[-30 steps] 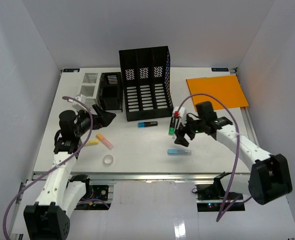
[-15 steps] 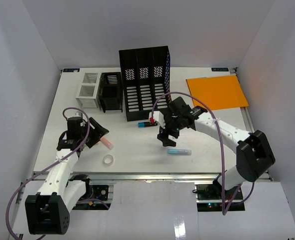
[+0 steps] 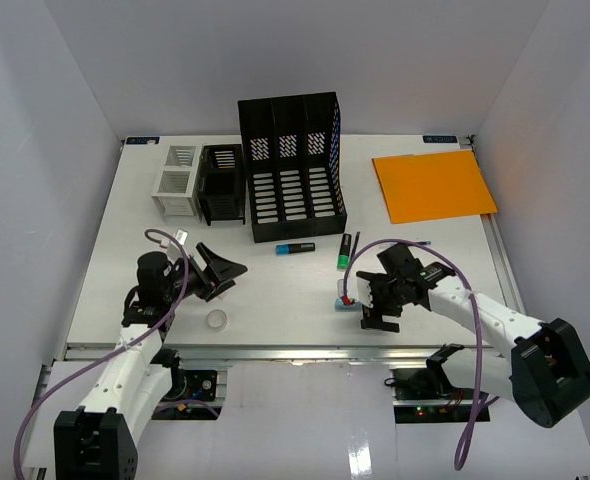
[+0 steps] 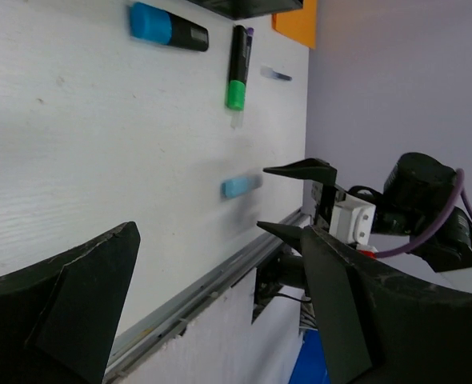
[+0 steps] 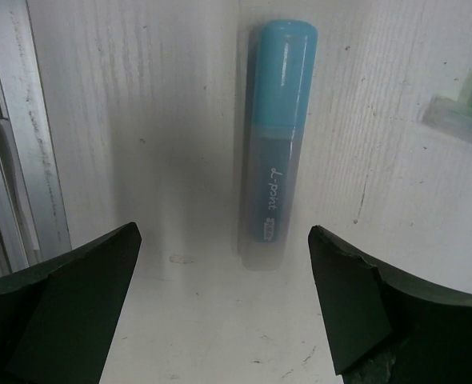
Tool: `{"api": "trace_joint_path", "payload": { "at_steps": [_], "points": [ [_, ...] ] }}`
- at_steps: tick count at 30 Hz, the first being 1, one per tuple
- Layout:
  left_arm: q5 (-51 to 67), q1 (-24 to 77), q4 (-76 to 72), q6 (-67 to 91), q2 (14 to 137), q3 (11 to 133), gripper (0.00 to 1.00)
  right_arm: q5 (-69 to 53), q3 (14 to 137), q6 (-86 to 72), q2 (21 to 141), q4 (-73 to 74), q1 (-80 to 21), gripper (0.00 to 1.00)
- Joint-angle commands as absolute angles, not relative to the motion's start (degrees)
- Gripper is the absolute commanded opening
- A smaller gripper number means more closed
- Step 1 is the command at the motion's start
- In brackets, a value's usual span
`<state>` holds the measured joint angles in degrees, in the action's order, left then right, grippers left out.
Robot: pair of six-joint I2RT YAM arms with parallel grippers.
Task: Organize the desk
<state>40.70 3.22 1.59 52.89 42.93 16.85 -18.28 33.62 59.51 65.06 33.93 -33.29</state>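
Note:
The white desk [image 3: 275, 285] has a metal rail along its front edge. A light blue highlighter [image 5: 278, 136] lies flat on it, just ahead of my right gripper [image 5: 224, 230] and in line with the gap between the open, empty fingers. From above, the right gripper [image 3: 368, 304] hangs over that highlighter [image 3: 346, 303] near the front rail. My left gripper [image 3: 229, 278] is open and empty, well above the desk at front left, next to a tape ring [image 3: 216, 319]. In the left wrist view the left gripper [image 4: 216, 232] faces the highlighter [image 4: 242, 186] and the right gripper [image 4: 304, 200].
A blue-and-black marker [image 3: 295, 248] and a green marker [image 3: 345, 252] lie in front of the black file organizer [image 3: 290, 170]. A white box [image 3: 178, 180] and a black box [image 3: 222, 185] stand at back left. An orange folder [image 3: 435, 186] lies at back right.
My right gripper has swung from the file organizer toward the front rail, over the light blue highlighter. My left gripper moved nearer and rightward; the pink and yellow highlighters no longer show.

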Motion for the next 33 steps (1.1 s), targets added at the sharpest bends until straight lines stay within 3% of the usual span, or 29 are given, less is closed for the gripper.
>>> {"api": "trace_joint_path", "payload": {
  "at_steps": [1,5,12,14,20,24,33],
  "points": [
    [37.8,9.4,-6.0,62.0,39.6,15.2,0.92,-22.5,33.7,64.2,67.3,29.5,-31.7,0.95],
    [32.8,16.1,-8.6,65.9,41.0,14.0,0.9,-23.8,35.4,64.6,71.1,28.8,-31.4,0.95],
    [23.1,26.5,-13.3,73.0,46.5,13.9,0.87,-24.2,37.3,64.0,76.2,28.9,-31.1,0.77],
    [20.5,30.0,-13.8,74.4,49.2,14.7,0.86,-24.9,37.1,63.8,76.8,29.0,-30.9,0.7],
    [11.7,37.9,-15.4,82.5,57.8,16.3,0.8,-26.0,36.8,62.5,77.8,28.4,-30.1,0.34],
    [6.3,43.3,-16.5,88.1,64.7,18.8,0.77,-26.8,37.5,59.3,77.4,27.0,-28.6,0.2],
    [3.3,50.0,-21.7,91.3,82.2,30.0,0.74,-39.5,43.7,47.9,75.1,28.0,-23.5,0.09]
  ]
}}
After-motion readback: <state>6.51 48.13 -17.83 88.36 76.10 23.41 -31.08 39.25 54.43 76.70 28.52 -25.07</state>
